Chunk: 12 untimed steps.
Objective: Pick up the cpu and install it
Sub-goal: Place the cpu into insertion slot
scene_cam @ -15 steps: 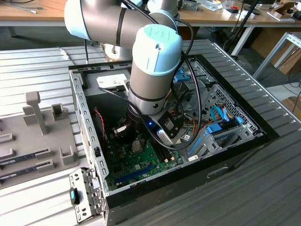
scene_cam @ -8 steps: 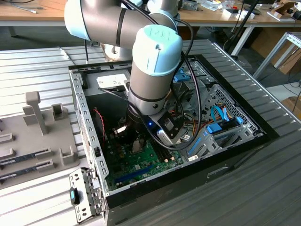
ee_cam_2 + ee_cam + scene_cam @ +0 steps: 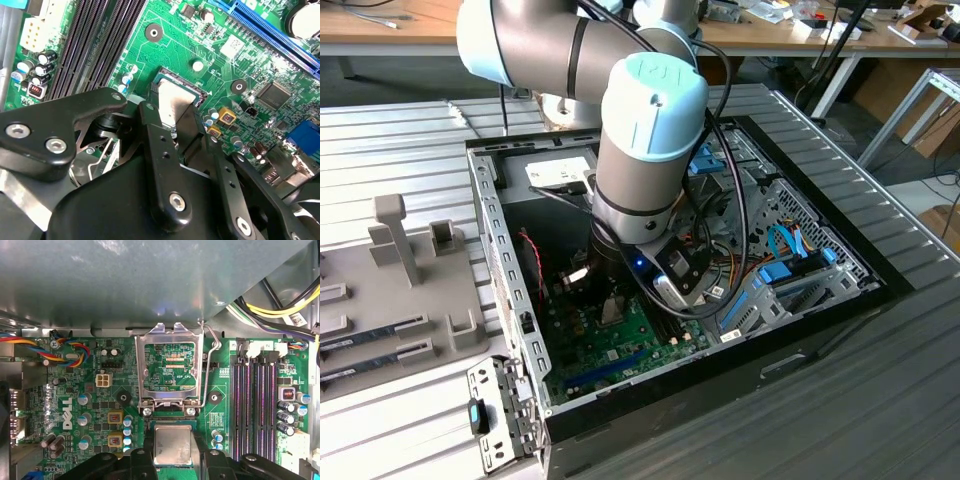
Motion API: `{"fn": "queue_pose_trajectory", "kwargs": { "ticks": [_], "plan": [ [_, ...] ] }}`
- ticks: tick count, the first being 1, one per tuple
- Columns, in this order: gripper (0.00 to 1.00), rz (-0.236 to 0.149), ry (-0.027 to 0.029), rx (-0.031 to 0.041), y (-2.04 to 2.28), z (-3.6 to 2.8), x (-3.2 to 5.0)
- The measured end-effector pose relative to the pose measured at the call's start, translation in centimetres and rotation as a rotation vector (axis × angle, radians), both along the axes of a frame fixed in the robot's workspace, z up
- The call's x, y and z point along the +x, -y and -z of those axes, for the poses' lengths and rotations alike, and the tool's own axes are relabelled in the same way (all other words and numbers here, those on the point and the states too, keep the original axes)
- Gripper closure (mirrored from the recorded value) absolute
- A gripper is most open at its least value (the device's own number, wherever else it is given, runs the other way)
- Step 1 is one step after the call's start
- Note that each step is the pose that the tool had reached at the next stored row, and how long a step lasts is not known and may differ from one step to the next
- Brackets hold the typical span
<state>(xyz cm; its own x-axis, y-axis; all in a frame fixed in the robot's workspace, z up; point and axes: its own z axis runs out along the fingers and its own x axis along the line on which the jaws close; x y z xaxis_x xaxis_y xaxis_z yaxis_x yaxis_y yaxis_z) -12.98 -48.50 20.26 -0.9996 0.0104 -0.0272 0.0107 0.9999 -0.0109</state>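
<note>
Inside the computer case (image 3: 495,240), the jaws pinch the cpu (image 3: 172,445) just beside the raised socket frame (image 3: 141,370); installing seems in hand, and seating will need exact alignment.

arm (image 3: 638,150): silver-grey tubes, pale blue caps | gripper (image 3: 172,114): black links, silver screws

Open socket frame (image 3: 141,369) just beside cpu (image 3: 172,445)
</note>
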Motion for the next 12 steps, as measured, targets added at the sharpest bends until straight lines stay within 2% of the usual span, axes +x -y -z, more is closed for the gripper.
{"fn": "queue_pose_trajectory", "kwargs": {
  "ticks": [3, 9, 12],
  "plan": [
    [0.61, 0.000, 0.0017, 0.0020, 0.00, -0.61, -0.14],
    [0.61, -0.002, 0.0020, 0.0083, 0.12, -0.51, -0.33],
    [0.61, -0.002, 0.0019, 0.0084, 0.30, -0.42, -0.34]
  ]
}}
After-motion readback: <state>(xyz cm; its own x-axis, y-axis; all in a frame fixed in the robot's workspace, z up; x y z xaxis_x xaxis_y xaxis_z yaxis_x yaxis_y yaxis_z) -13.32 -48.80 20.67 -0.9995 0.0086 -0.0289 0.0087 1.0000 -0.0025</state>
